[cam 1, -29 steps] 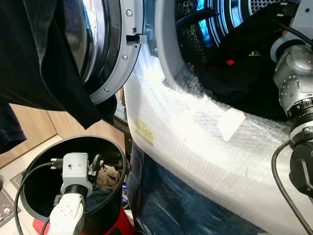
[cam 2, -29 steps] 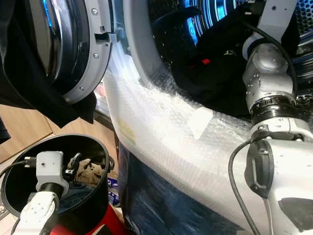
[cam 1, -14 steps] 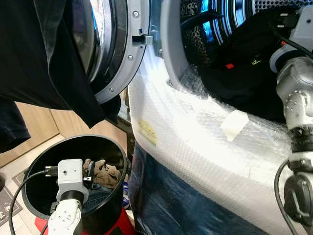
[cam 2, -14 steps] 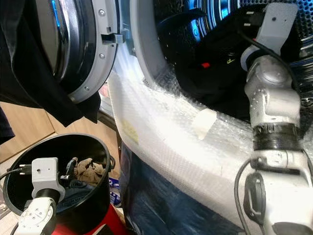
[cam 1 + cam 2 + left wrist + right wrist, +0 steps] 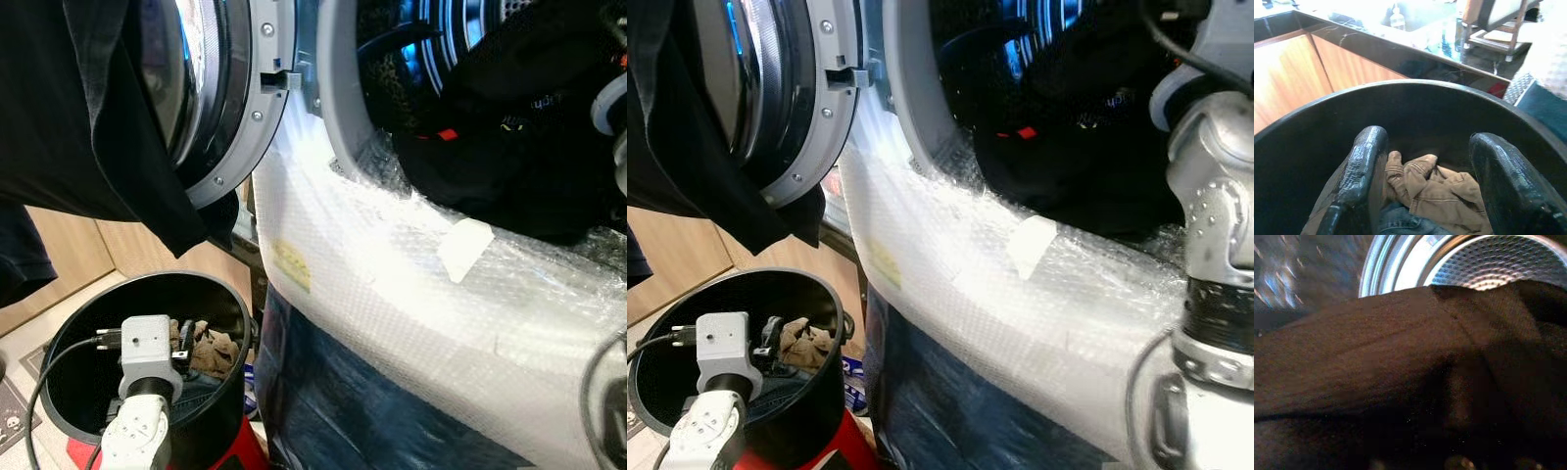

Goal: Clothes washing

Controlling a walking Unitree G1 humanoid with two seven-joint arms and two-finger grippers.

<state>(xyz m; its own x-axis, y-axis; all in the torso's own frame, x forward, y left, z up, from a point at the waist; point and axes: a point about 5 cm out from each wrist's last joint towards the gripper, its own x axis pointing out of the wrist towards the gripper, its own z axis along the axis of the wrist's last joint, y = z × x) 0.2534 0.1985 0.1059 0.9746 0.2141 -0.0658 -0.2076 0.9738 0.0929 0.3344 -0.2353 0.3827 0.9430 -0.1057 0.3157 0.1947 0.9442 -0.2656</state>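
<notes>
Warm wooden cabinet fronts (image 5: 73, 259) run along the left side of the room, low behind the washer door, and the left wrist view shows them topped by a dark, glossy stone counter (image 5: 1400, 51) with a small clear bottle (image 5: 1397, 18) standing in strong light. Past the counter stands a wooden-framed chair (image 5: 1498, 24). A patterned dark mat (image 5: 12, 416) lies on the pale floor (image 5: 20, 343) at lower left.

Dark garment (image 5: 1400, 362) covers the right wrist view, hiding the right gripper's jaws
</notes>
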